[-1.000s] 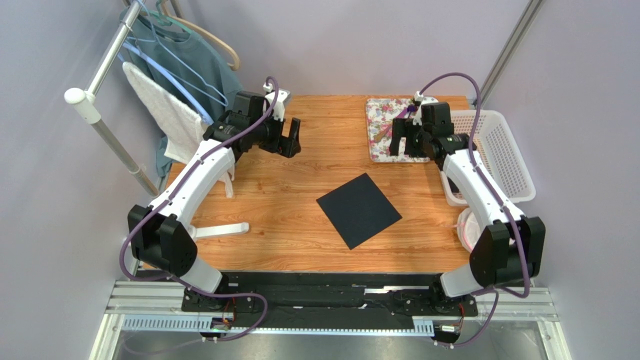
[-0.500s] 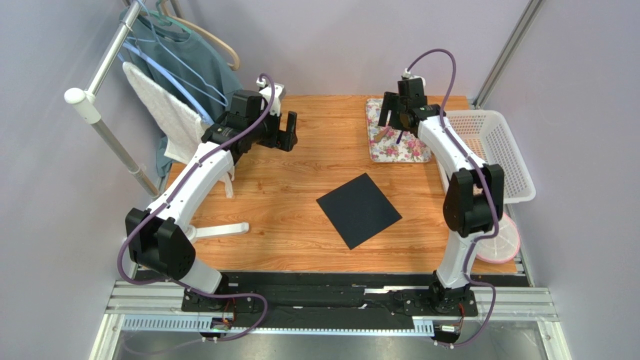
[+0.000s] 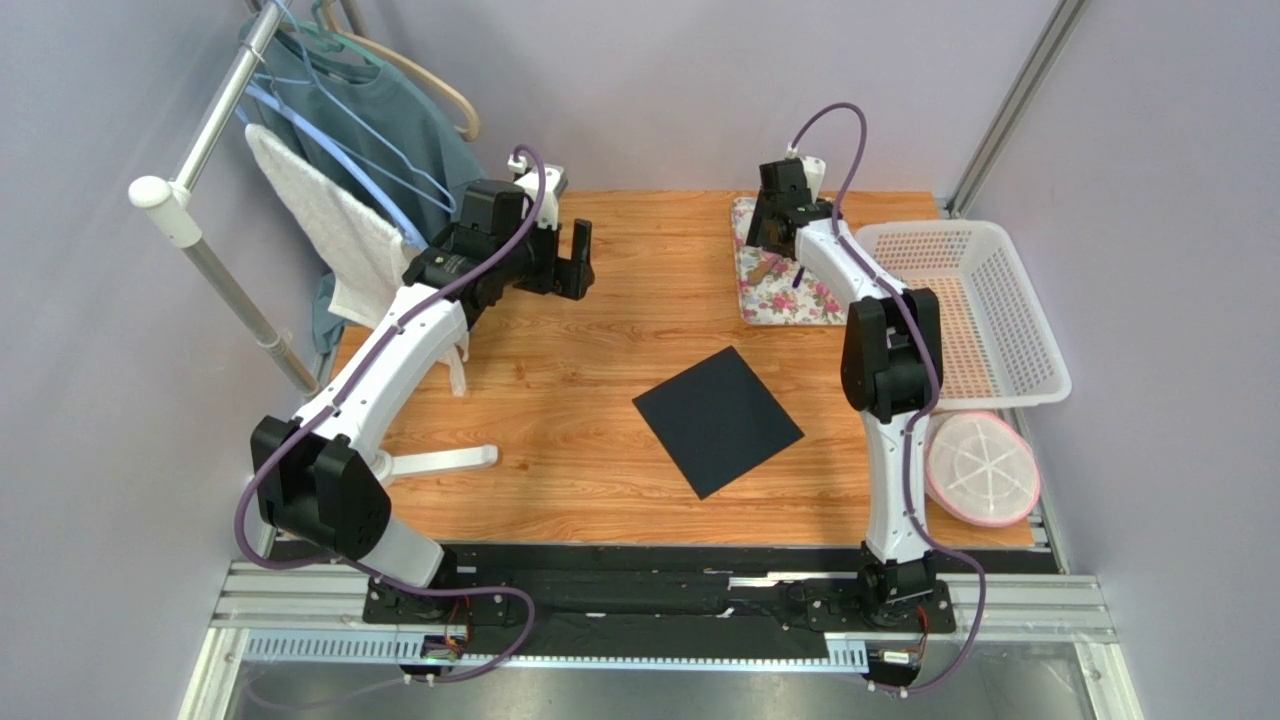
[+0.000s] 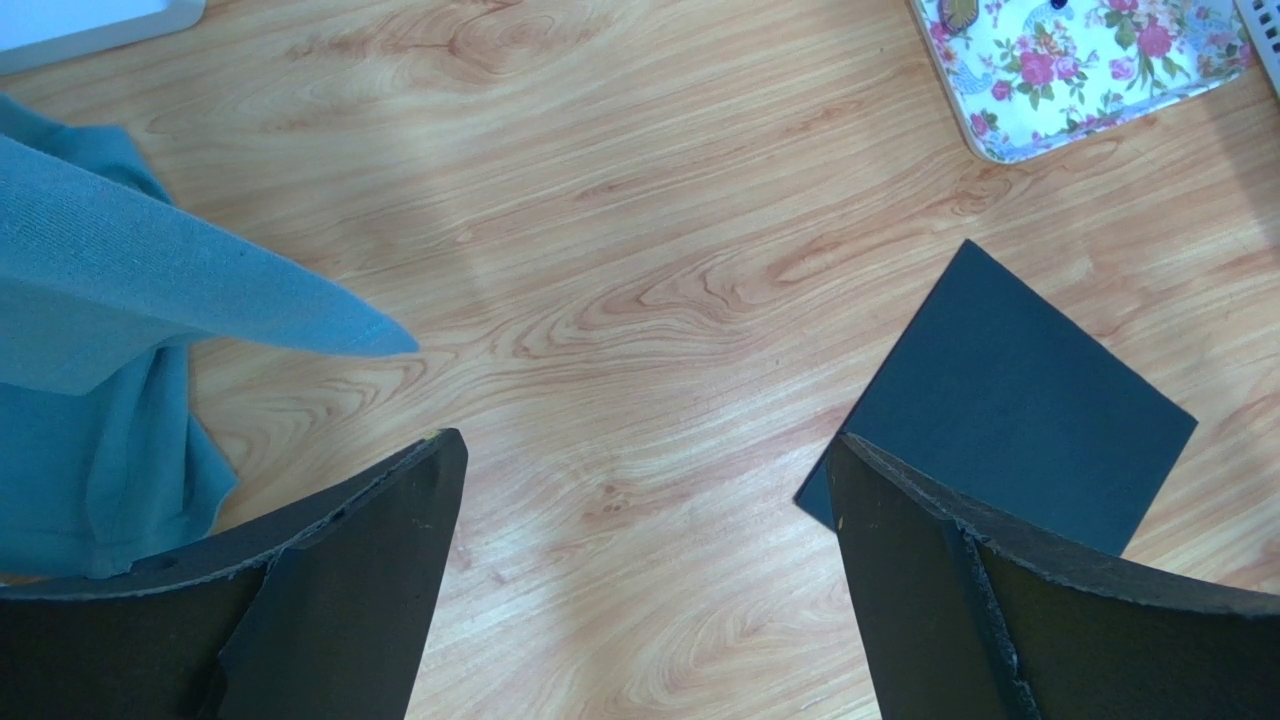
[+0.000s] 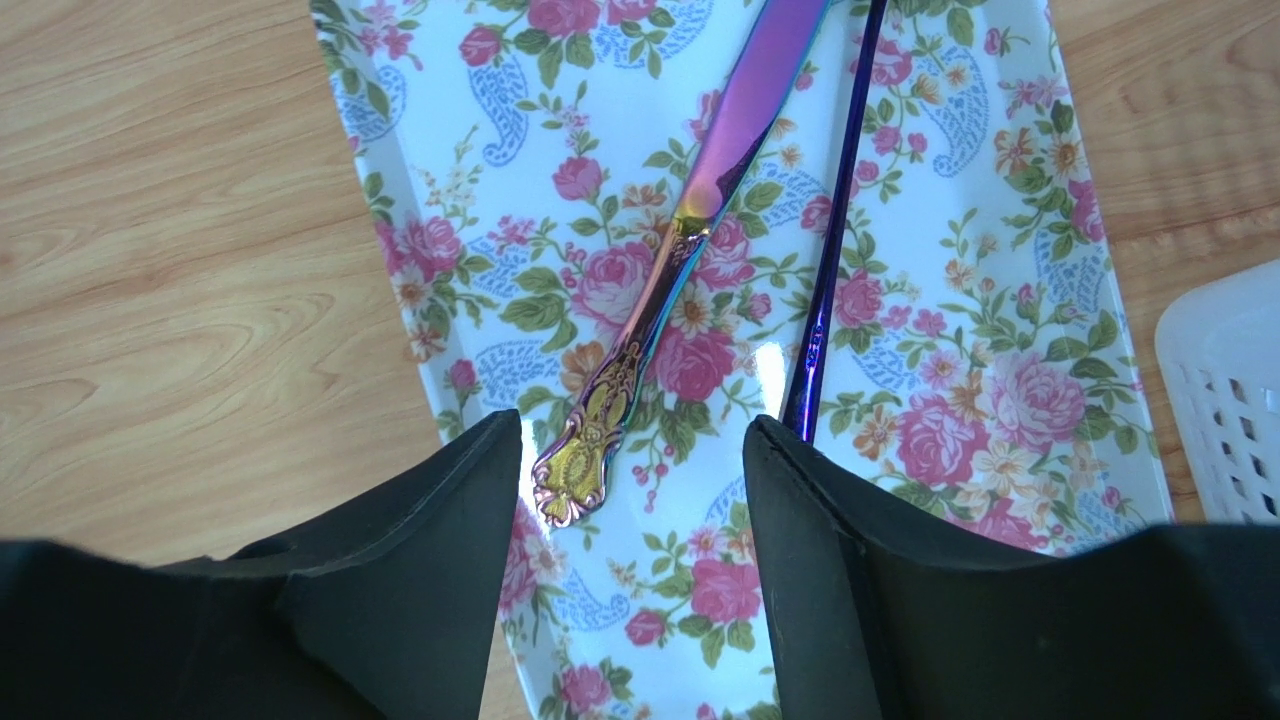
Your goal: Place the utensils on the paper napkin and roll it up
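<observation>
The black paper napkin (image 3: 717, 419) lies flat in the middle of the table, turned like a diamond; it also shows in the left wrist view (image 4: 1007, 398). Two purple utensils lie on the floral tray (image 3: 819, 308): an iridescent one with an ornate handle (image 5: 706, 210) and a slim dark one (image 5: 834, 225). No spoon bowl shows. My right gripper (image 3: 777, 228) hangs open over the tray (image 5: 962, 375), and the ornate handle's end lies between its jaws (image 5: 631, 435). My left gripper (image 3: 568, 270) is open and empty above bare wood (image 4: 646, 450), left of the napkin.
A white slotted basket (image 3: 977, 300) stands right of the tray. A pink-rimmed round lid (image 3: 984, 468) lies at the near right. A clothes rack with a teal garment (image 3: 361, 120) and white towel (image 3: 338, 225) stands at far left; the teal cloth (image 4: 105, 300) hangs near my left gripper.
My right arm has stretched out and its gripper has moved further back over the tray. My left gripper has shifted slightly back.
</observation>
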Tool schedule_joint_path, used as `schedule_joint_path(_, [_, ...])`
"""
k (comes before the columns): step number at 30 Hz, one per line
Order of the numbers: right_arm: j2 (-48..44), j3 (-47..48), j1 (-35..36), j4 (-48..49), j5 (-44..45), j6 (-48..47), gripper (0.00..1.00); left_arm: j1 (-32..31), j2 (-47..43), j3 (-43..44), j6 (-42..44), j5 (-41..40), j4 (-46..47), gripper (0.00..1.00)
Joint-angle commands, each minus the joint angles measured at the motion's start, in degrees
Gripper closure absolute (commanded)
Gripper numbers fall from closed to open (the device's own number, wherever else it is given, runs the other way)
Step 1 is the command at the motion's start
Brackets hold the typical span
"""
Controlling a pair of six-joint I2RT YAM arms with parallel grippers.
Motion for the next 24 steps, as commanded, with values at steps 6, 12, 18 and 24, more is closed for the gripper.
schedule_joint_path(6, [5.95, 5.51, -0.2, 3.59, 4.75, 3.18, 0.41, 0.03, -0.85, 0.42, -1.7, 0.24, 2.05, 0.01])
schedule_joint_path(12, [9.37, 7.79, -0.99, 3.06, 4.31, 4.58, 0.38, 0.03, -1.2, 0.6, -2.76, 3.75, 1.61, 0.01])
schedule_joint_path(18, [13.41, 11.91, -1.78, 0.26, 2.92, 7.47, 0.36, 0.12, -0.5, 3.32, -4.87, 7.09, -1.2, 0.01])
schedule_joint_path(24, [14.04, 12.46, -2.66, 0.25, 0.97, 8.45, 0.4, 0.03, -0.5, 7.01, -8.3, 9.2, -4.62, 0.01])
